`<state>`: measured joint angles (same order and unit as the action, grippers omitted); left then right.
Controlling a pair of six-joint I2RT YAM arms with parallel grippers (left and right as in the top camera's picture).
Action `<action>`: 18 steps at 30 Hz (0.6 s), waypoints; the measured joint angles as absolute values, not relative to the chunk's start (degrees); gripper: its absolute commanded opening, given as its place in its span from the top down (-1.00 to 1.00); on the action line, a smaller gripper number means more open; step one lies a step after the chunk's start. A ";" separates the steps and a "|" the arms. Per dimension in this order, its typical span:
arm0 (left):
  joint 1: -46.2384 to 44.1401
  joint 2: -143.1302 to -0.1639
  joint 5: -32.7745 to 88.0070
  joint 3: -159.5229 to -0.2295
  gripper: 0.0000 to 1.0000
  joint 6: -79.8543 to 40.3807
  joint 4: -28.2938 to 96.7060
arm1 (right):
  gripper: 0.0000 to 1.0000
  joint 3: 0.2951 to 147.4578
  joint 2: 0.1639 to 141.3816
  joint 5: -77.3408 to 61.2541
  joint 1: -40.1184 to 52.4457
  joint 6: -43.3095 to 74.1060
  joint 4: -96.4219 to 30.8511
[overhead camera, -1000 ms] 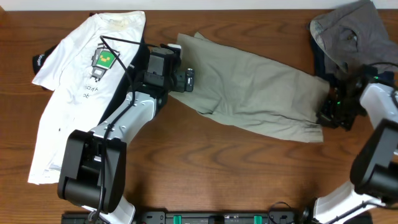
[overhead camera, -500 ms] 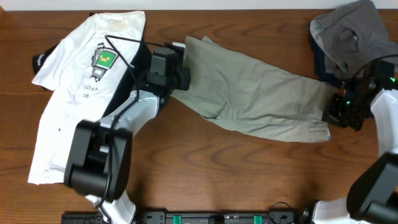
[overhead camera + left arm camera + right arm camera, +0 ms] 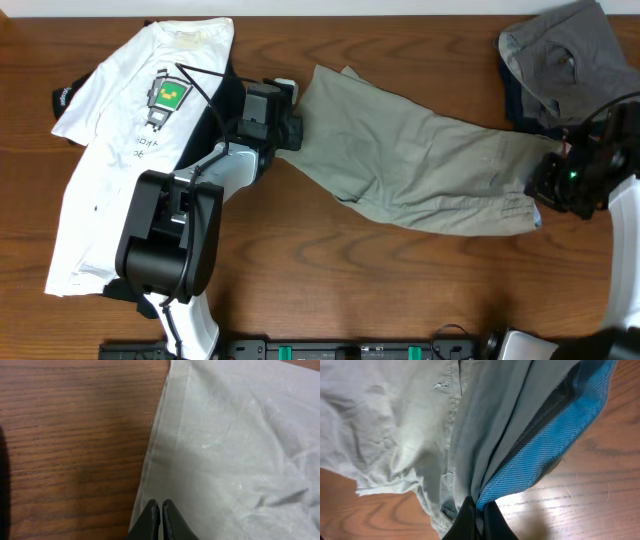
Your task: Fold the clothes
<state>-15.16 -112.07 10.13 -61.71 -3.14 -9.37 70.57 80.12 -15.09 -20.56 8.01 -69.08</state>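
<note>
The pale olive-khaki shorts (image 3: pixel 420 170) lie stretched across the middle of the table. My left gripper (image 3: pixel 293 128) is at their left hem, and in the left wrist view it (image 3: pixel 160 510) is shut on the edge of the shorts (image 3: pixel 235 450). My right gripper (image 3: pixel 548 190) holds the right end. In the right wrist view this gripper (image 3: pixel 479 512) is shut on bunched khaki shorts (image 3: pixel 395 425) together with a blue band (image 3: pixel 555 445) of their inner side, lifted well off the wood.
A white T-shirt (image 3: pixel 110 170) with a green chest print lies at the left, over a black garment (image 3: pixel 66 97). A grey piece (image 3: pixel 560 55) sits on a navy one (image 3: pixel 515 100) at the back right, close to the right arm. Bare wood (image 3: pixel 350 280) runs along the front.
My left gripper has gone from open to shut on the shorts' left hem. The right gripper has lifted its end of the shorts.
</note>
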 measured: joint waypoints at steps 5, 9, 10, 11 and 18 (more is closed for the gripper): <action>-15.59 -112.07 10.24 -61.71 0.85 -3.16 -9.41 | 0.98 72.23 76.31 -15.75 -21.26 7.99 -72.69; -16.69 -112.07 10.48 -61.71 0.87 -3.16 -9.41 | 0.98 74.85 74.35 -15.64 -22.28 7.97 -75.44; -16.88 -112.07 10.57 -61.71 0.87 -3.16 -9.41 | 0.97 75.13 74.04 -15.68 -22.28 7.97 -75.66; -17.15 -112.07 10.59 -61.71 0.87 -3.16 -9.41 | 0.97 75.31 73.78 -15.66 -22.28 7.94 -75.88; -19.53 -112.07 10.61 -61.71 0.88 -3.16 -9.23 | 0.98 75.33 73.56 -15.70 -21.96 7.88 -75.05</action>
<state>-19.53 -112.07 10.61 -61.71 -3.16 -9.23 75.33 73.56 -15.70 -21.96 7.88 -75.05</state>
